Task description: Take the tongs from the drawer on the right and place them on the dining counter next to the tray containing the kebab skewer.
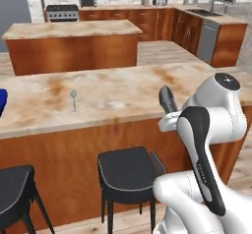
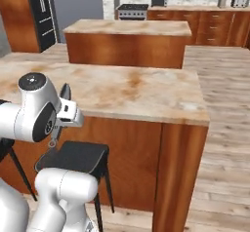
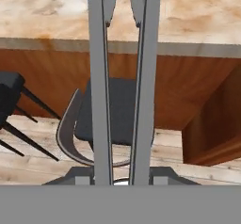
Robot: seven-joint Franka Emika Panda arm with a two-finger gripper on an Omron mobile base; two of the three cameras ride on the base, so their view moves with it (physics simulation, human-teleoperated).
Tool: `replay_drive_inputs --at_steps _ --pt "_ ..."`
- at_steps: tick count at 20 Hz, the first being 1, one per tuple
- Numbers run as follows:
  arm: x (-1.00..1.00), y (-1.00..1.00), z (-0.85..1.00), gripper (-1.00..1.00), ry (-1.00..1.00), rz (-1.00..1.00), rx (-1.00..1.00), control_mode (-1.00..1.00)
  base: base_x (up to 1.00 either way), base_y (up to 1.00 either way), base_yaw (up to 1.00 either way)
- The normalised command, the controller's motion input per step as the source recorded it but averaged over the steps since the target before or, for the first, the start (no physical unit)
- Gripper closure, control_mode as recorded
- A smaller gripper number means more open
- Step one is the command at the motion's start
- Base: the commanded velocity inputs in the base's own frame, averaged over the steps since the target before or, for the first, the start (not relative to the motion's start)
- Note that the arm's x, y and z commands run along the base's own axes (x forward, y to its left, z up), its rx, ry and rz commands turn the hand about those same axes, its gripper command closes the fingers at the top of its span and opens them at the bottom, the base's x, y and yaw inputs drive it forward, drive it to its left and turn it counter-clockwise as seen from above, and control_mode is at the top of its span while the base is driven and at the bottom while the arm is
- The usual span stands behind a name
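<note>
Fingers [image 3: 160, 173] clamp the slim grey metal tongs [image 3: 123, 77], their two arms running straight ahead. The marbled beige-rust bench [image 1: 98, 98] lies broad and flat beyond its near edge. A small silver spoon [image 1: 73, 99] rests left.

Tongs [image 3: 123, 86] clamped in hand [image 3: 121, 177], 2 arms crossing dining counter [image 3: 197, 25] edge, stool [image 3: 115, 119] below.

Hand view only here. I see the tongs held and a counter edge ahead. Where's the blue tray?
Observer: In the left base view a sliver of the blue tray sits on the dining counter at the picture's far left edge. Its contents are cut off.
Operator: Anything on the counter between the tray and the tongs?
Observer: Yes, a small silver spoon lies on the stone top, left of the tongs in that view.
</note>
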Motion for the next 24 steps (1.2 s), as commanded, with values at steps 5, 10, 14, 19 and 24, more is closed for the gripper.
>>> replay_drive_inputs --at_steps 5,10,14,19,24 --pt "0.00 0.00 0.00 1.00 0.00 0.00 0.00 1.00 -0.68 0.74 -0.42" --pt "0.00 0.00 0.00 1.00 0.00 0.00 0.00 1.00 -0.96 0.49 -0.11" --pt "0.00 0.00 0.00 1.00 0.00 0.00 0.00 1.00 -1.00 0.22 -0.05" --pt "0.00 0.00 0.00 1.00 0.00 0.00 0.00 1.00 -0.03 0.84 0.00" --pt "0.00 0.00 0.00 1.00 0.00 0.00 0.00 1.00 0.47 1.00 0.00"
